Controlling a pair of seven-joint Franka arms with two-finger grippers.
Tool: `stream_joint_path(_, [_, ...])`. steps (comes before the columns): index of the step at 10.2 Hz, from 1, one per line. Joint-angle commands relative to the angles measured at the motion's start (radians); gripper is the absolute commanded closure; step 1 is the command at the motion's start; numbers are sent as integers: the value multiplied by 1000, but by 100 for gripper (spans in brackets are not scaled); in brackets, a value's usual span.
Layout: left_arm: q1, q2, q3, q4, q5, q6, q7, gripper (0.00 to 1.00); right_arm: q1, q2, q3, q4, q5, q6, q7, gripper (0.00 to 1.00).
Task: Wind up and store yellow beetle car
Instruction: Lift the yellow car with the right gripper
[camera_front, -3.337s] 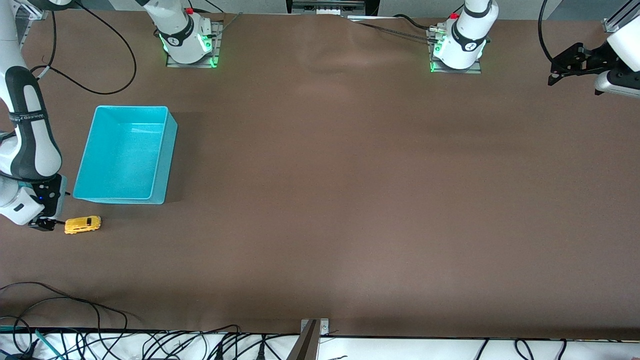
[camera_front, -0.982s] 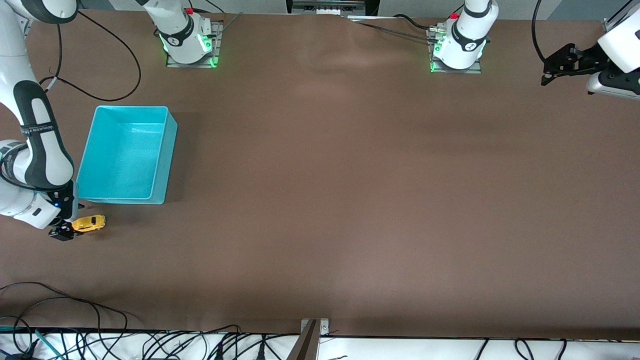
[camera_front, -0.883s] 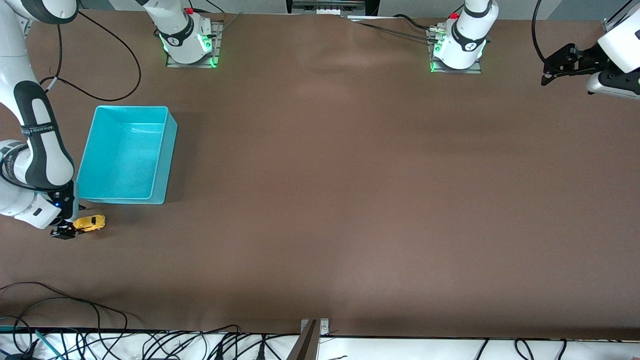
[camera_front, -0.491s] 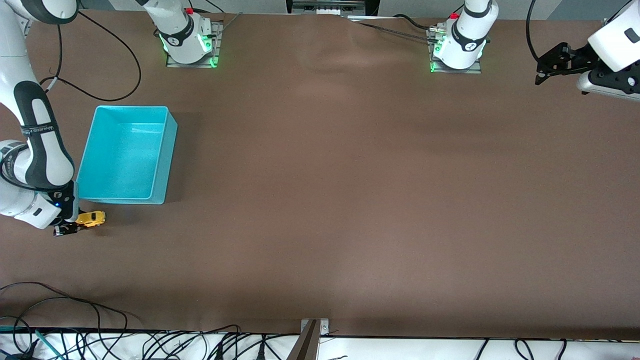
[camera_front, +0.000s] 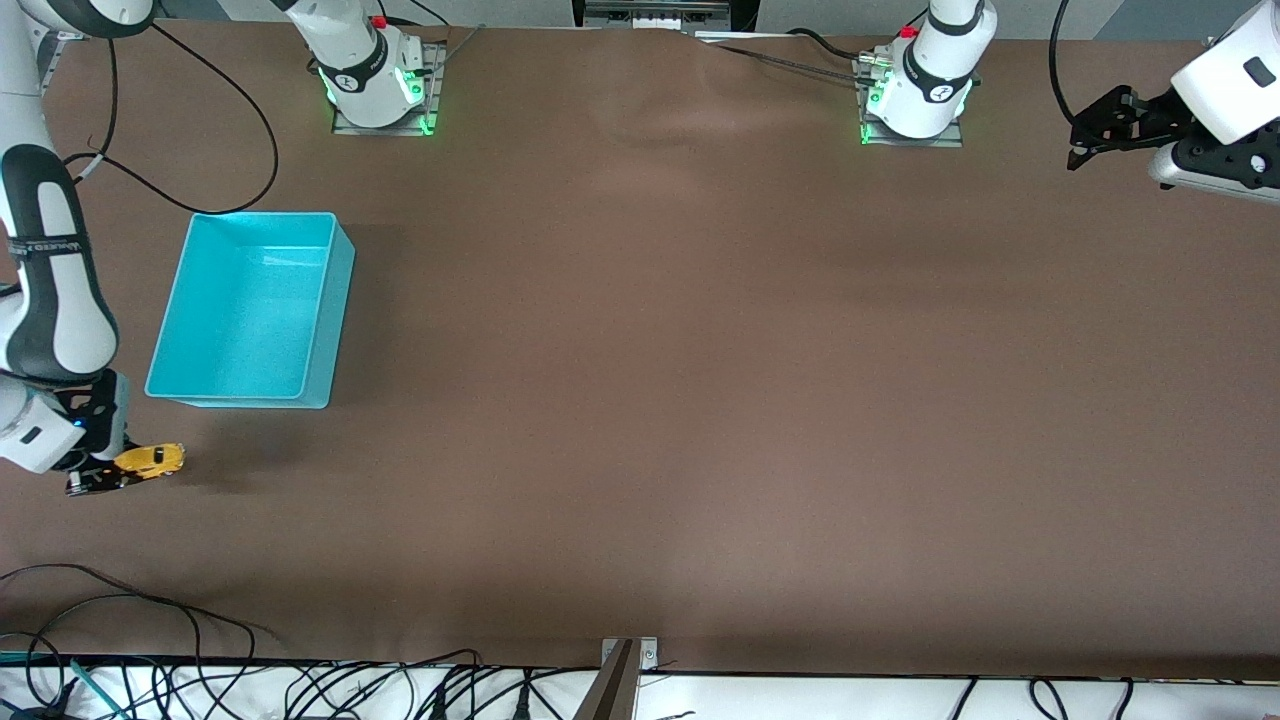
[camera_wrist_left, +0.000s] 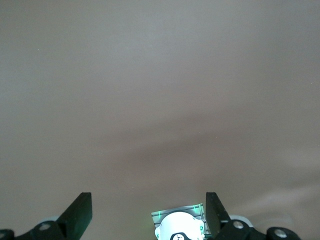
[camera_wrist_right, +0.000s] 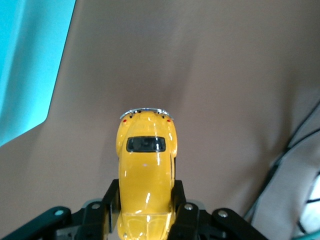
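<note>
From the front, the right gripper (camera_front: 100, 478) clamped the yellow beetle car (camera_front: 150, 460) near the table's (camera_front: 640, 400) right-arm end, nearer the camera than the cyan bin (camera_front: 250, 310). The left gripper (camera_front: 1085, 130) waited, raised. The left wrist view showed its jaws apart. The right wrist view showed jaws pinching the car's sides.

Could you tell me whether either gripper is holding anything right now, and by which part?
The right gripper holds the yellow beetle car, its fingers clamped on the two sides of the body at one end. The left gripper is open and holds nothing.
</note>
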Motion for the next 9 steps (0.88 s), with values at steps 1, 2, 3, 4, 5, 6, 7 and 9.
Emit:
stream_joint_path(1, [23,20,7,39,-35,12,-12,0,-12,-15,24,72,18,-135,16,100])
stream_joint_path(2, [25,20,5,37,-38,18,-15,0,-8,-47,24,67,11,-184,92,100])
stream_joint_path(3, [25,20,5,37,-43,48,-35,0,17,-71,22,66,6,-253,135,100])
stream_joint_path(4, [25,20,5,37,-47,64,-53,0,29,-92,22,57,3,-315,195,100])
stream_joint_path(5, [25,20,5,35,-47,64,-53,0,44,-118,22,28,0,-376,279,100])
stream_joint_path(6, [25,18,5,35,-47,64,-53,0,61,-165,22,-33,-26,-389,365,100])
stream_joint_path(7, [27,20,5,35,-46,62,-53,0,81,-225,22,-120,-55,-384,449,100])
stream_joint_path(9, [27,20,4,34,-36,61,-47,0,85,-326,24,-303,-57,-314,542,100])
